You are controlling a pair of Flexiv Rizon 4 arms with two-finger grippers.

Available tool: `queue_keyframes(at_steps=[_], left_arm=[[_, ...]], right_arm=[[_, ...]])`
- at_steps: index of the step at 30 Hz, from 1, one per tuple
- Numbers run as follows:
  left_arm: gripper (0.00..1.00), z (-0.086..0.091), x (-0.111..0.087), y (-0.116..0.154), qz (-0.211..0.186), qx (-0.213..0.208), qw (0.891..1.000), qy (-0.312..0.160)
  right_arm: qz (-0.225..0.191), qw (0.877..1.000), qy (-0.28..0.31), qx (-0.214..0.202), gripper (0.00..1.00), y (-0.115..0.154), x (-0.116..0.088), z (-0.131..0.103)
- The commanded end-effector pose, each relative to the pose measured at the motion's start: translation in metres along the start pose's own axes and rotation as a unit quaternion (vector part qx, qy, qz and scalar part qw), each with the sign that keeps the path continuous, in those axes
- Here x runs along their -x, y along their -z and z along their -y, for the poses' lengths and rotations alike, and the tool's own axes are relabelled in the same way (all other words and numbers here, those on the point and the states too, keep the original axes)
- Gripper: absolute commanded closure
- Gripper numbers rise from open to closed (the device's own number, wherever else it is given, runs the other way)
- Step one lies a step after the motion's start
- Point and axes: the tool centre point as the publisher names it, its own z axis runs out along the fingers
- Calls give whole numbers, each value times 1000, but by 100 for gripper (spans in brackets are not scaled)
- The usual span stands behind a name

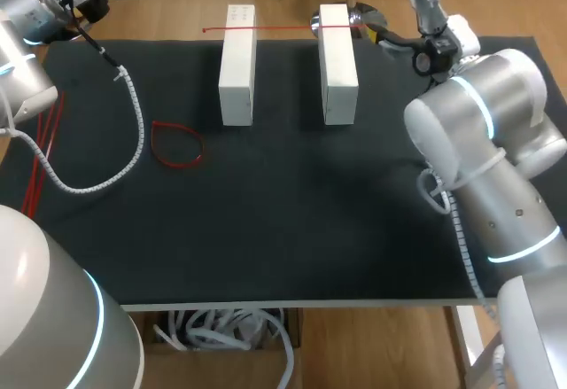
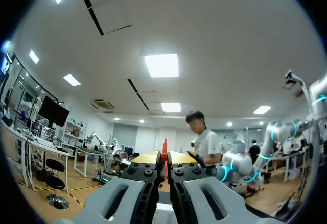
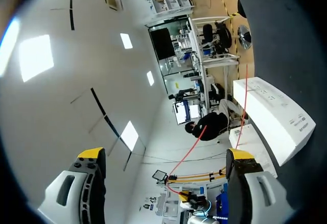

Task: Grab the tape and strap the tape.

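– So, where did the tape [image 1: 283, 27] lie when we looked?

– It was stretched across the tops of the two white blocks [image 1: 237, 66] at the far side of the table [image 1: 283, 229]. Its long axis ran from our left to our right, crosswise to the blocks.

– And our left gripper [image 2: 164, 156]?

– It was up at the far left corner, pointing away from the table. The jaws were together, and a thin red strip stood pinched between them. We judged that strip to be a separate one, since in the right wrist view the red line stopped just past the blocks, short of that arm.

– What about the right gripper [image 3: 166, 154]?

– Its jaws stood wide apart and held nothing. It was off the far right corner, and the tape ran out ahead of it, over the blocks. The free right end lay just past the right block, so our right arm was clearly the nearer one.

– Then the next move turned on that end?

– We thought so. The right jaws would need to come in across the tape's line, not along it, to close on so thin a strip.

– Was anything else about?

– A red loop [image 1: 177, 145] lay on the table, nearer to us than the left block and well apart from both grippers.
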Motion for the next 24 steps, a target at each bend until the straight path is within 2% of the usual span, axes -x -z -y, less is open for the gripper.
queue_keyframes(at_steps=[1,5,10,11,13,14,19,20,21,24], left_arm=[[100,-1,1,1,-2,-1,1000,0],[100,-1,1,1,-2,-1,1000,0],[100,-1,1,1,-2,-1,1000,0],[100,-1,1,1,-2,-1,1000,0],[100,-1,1,1,-2,-1,1000,0],[100,-1,1,1,-2,-1,1000,0],[100,-1,1,1,-2,-1,1000,0],[100,-1,1,1,-2,-1,1000,0],[100,-1,1,1,-2,-1,1000,0],[100,-1,1,1,-2,-1,1000,0]], right_arm=[[-2,999,0,34,0,-2,1,3],[-2,999,0,34,0,-2,1,3],[-64,989,16,131,0,-3,-5,-2],[-73,985,12,155,0,-2,-7,-3],[-79,983,18,166,0,-1,-8,-3],[-86,977,23,193,0,0,-9,-1],[-68,965,21,252,0,5,-8,0],[-63,959,16,275,0,5,-7,0],[-60,959,14,275,0,6,-7,-1],[-25,953,-11,303,0,6,-7,1]])
